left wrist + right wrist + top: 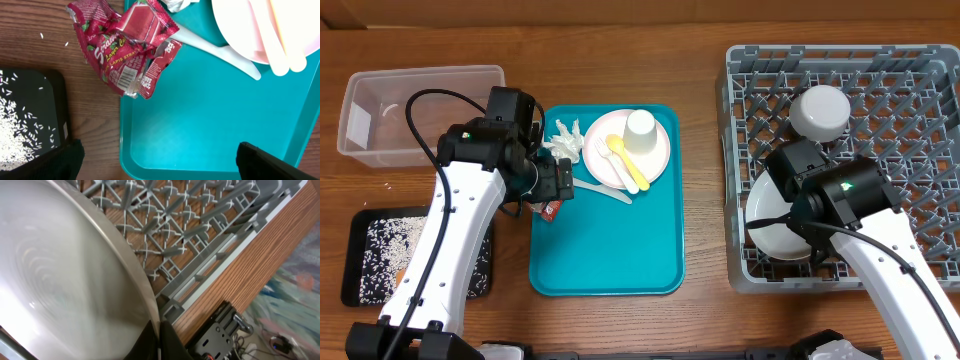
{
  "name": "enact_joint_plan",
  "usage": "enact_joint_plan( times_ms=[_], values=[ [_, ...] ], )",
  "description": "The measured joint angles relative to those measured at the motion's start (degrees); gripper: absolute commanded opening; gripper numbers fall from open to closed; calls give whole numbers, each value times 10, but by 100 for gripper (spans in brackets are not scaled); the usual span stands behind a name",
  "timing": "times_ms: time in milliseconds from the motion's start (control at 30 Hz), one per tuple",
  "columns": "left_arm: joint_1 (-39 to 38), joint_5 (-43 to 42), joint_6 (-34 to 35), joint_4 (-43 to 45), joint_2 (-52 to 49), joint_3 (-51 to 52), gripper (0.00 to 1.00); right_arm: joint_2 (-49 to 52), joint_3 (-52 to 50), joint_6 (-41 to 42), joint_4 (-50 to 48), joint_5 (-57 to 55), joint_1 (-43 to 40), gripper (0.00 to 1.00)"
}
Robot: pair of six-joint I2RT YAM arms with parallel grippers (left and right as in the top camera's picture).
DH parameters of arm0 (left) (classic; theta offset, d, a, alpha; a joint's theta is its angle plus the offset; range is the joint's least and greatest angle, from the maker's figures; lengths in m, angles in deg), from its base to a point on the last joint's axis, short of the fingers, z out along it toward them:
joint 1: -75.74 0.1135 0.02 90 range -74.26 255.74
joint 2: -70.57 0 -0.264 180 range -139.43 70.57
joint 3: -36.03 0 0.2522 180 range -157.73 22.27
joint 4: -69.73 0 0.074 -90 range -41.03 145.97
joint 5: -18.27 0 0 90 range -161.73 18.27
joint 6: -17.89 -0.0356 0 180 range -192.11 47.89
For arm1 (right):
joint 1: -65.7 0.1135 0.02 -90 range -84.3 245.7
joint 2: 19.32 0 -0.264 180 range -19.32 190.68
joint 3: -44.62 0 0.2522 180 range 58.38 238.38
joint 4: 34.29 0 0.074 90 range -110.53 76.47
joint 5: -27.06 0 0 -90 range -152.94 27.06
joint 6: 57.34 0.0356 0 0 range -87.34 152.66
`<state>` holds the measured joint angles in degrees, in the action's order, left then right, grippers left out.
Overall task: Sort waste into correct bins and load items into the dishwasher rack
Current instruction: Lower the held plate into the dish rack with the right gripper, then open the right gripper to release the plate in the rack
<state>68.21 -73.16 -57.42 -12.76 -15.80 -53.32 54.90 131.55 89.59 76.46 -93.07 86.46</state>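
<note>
Right now the left claw (160, 167) is spread wide and holds nothing, hovering over the left rim of the teal tray (200, 125). Just ahead of it lies a red wrapper (125, 50), partly on the tray rim and partly on the table (95, 115). Left of the claw is the black tray (56, 100) with rice (20, 125) in it, plus a few grains on the wood ahead. Ahead and to the right, a white utensil (215, 47) lies on the teal, one end at the wrapper. Past that is the second plate (250, 30) carrying yellow cutlery (285, 45), with the napkin (177, 5) beside it and the cup (642, 130) on it. Farthest off, on the claw's left, is the tub (420, 110).

The right claw (159, 340) is pressed together, pinching the rim of the plate (60, 280). The plate sits inside the rack (200, 240), by its near left corner. Beyond the claw, deeper in the rack, is the bowl (818, 110).
</note>
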Motion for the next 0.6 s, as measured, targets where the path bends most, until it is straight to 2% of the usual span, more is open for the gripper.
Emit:
enact_joint_plan(
  times_ms=[333, 533, 600],
  values=[
    [0, 0, 0, 0, 0, 0, 100, 30, -3, -1, 0, 8, 0, 4],
    [0, 0, 0, 0, 0, 0, 100, 37, -3, -7, -3, 12, 0, 20],
    [0, 0, 0, 0, 0, 0, 100, 37, -3, -11, -2, 16, 0, 29]
  ],
)
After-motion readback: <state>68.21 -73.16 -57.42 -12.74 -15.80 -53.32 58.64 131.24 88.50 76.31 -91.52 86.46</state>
